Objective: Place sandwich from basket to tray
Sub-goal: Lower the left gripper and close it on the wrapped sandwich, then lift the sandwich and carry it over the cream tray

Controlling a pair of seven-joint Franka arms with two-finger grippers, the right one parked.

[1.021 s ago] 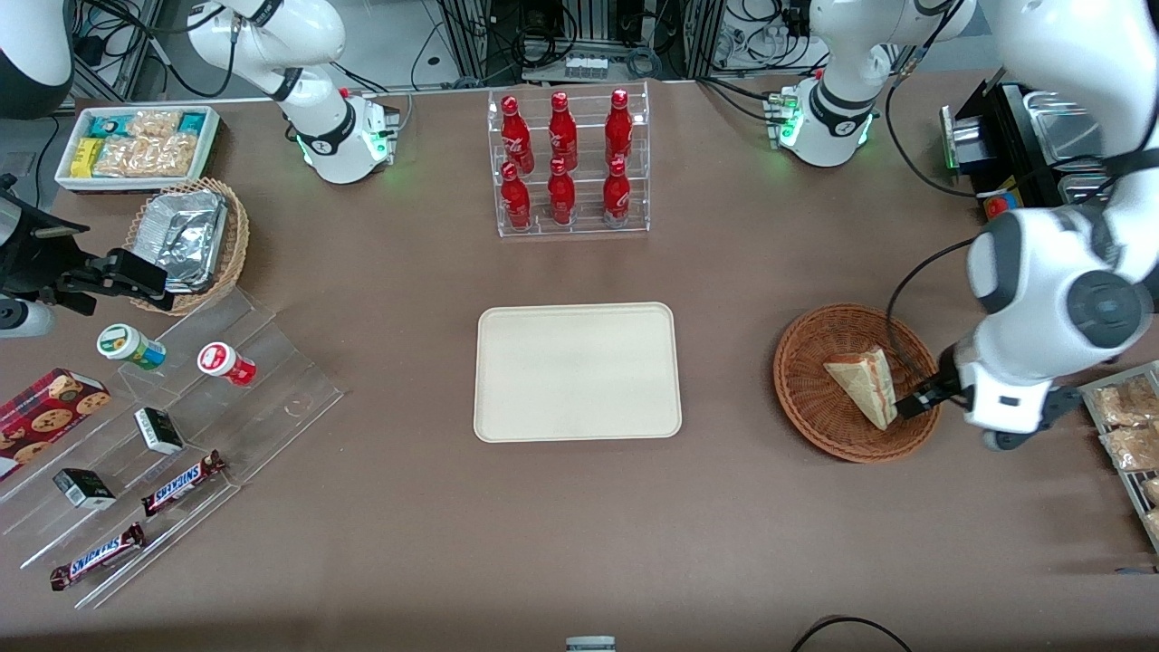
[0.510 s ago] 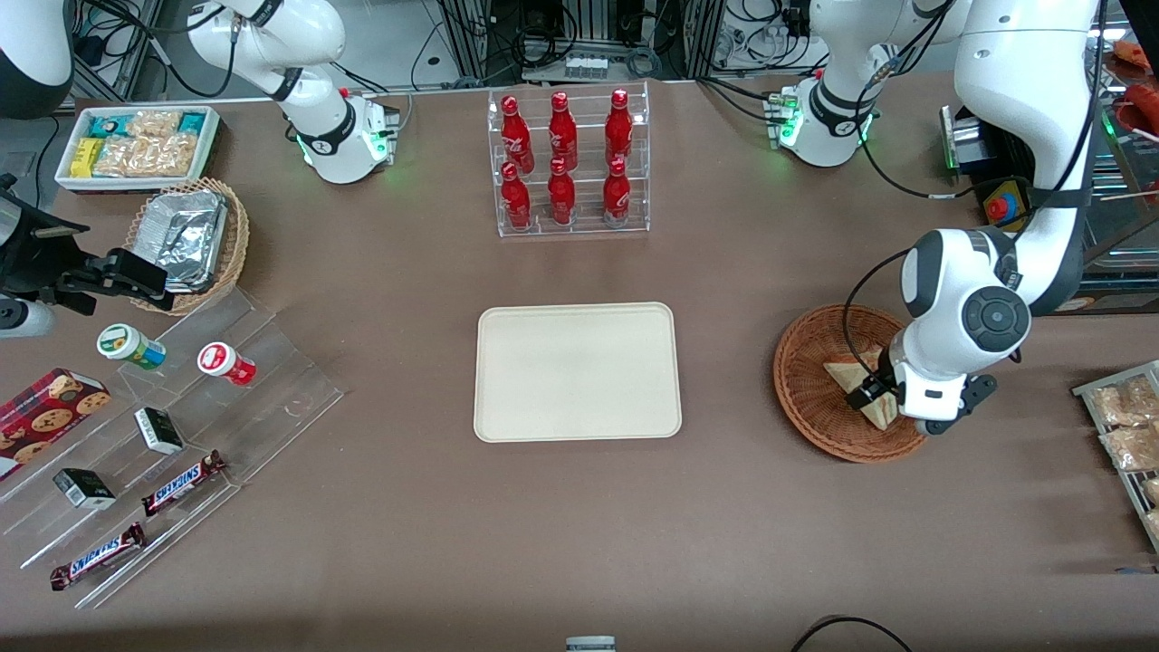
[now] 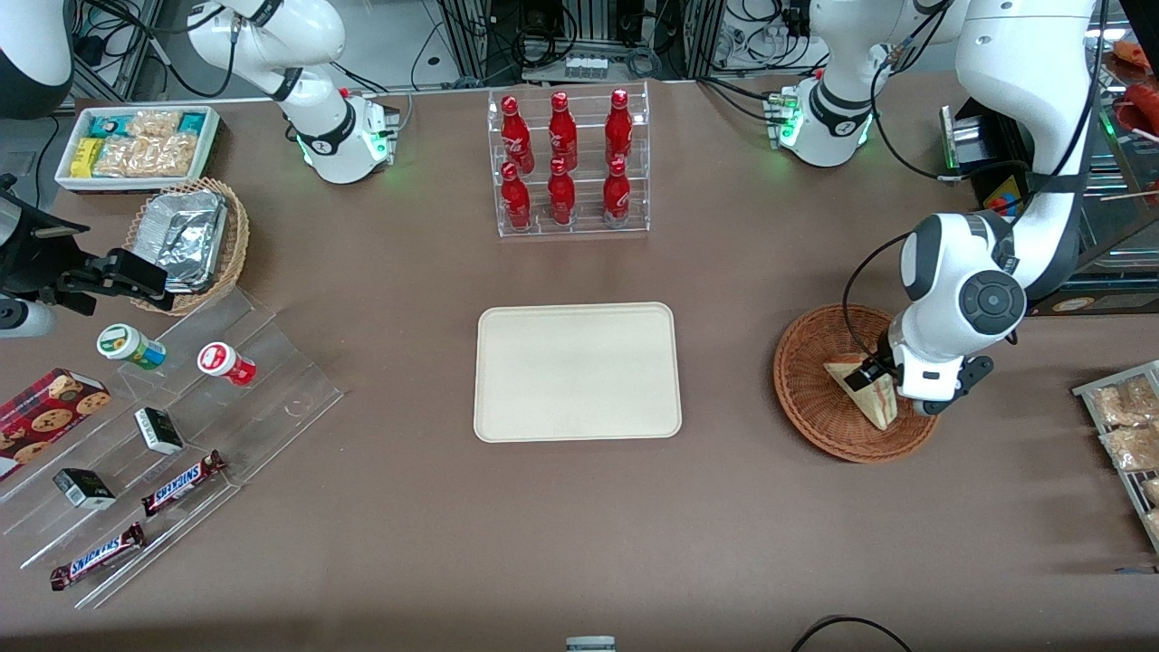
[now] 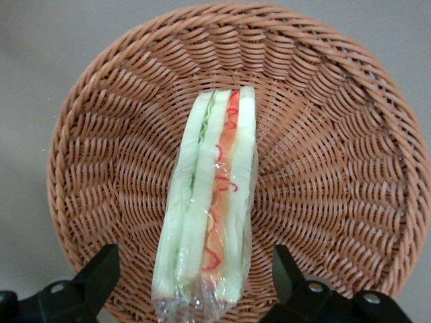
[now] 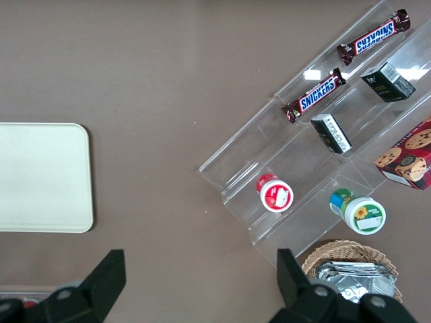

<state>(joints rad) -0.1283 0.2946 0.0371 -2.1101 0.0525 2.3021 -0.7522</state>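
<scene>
Sandwich point(image 3: 865, 389): a wrapped wedge, lain in the basket point(image 3: 810, 398), with its point directed away from the working arm. In the front view the pale bread and a reddish strip of filling are seen, and part of the wedge is covered by the arm's white wrist. In the left wrist view the sandwich point(image 4: 209, 208) is presented edge-on: pale bread layers, green filling, red-orange filling and a clear film wrap are made out, not all of which is readable from the front. The weave of the basket point(image 4: 337, 155) is also shown fully there.

Tray point(image 3: 578, 371): cream, rectangular, set on the brown surface point(image 3: 579, 525), well apart from the basket toward the parked arm's end. It is not seen in the left wrist view; a large part of it point(image 5: 40, 178), with two corners, is caught by the right wrist view.

Tool point(image 3: 871, 376): held low over the basket, above the wider end of the sandwich. In the left wrist view the tool point(image 4: 195, 279) is shown spread wide, one dark finger point(image 4: 101, 276) on each side of the wedge, with a gap left between each finger and the wrap. Nothing is gripped.
</scene>
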